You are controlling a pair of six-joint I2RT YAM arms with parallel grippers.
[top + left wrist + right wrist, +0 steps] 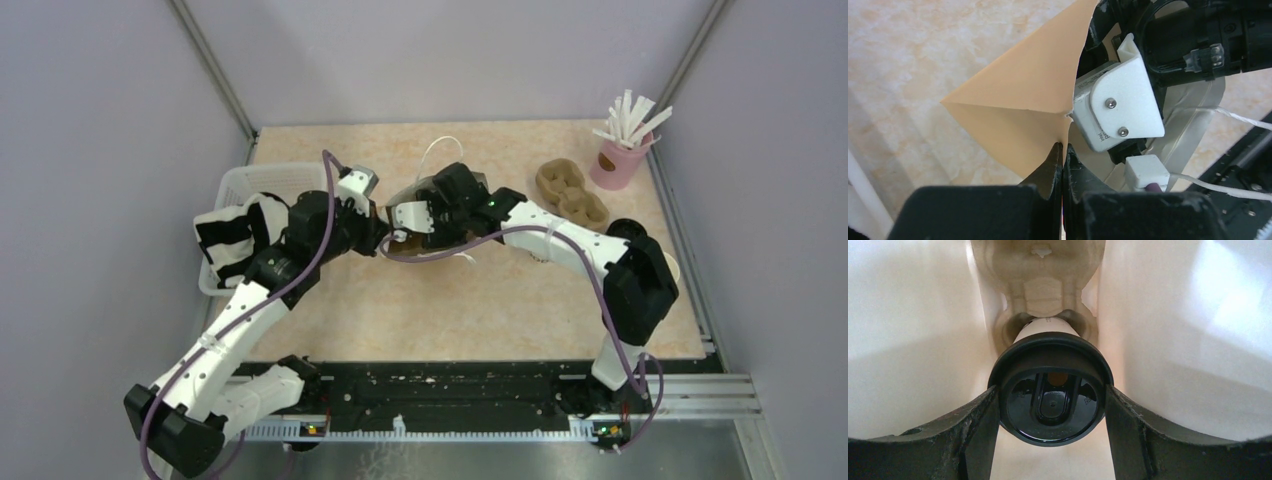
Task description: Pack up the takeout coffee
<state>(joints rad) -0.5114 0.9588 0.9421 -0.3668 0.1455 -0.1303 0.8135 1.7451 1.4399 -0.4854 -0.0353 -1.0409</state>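
Note:
My left gripper (1063, 146) is shut on the rim of the brown paper bag (1018, 100), pinching its folded edge and holding the mouth open. In the top view that gripper (383, 238) sits at the bag's left side, and the bag (400, 243) is mostly hidden under both wrists. My right gripper (1050, 405) reaches down inside the bag. Its fingers press both sides of the black lid of a takeout coffee (1050, 390), whose white cup points down toward a moulded cardboard carrier (1040, 290) at the bag's bottom.
A second cardboard carrier (570, 190) lies at the back right, beside a pink cup of white straws (622, 160). A black-lidded cup (625, 228) and a white cup (668, 265) stand by the right elbow. A white basket (240, 185) with striped cloth (235, 235) is left.

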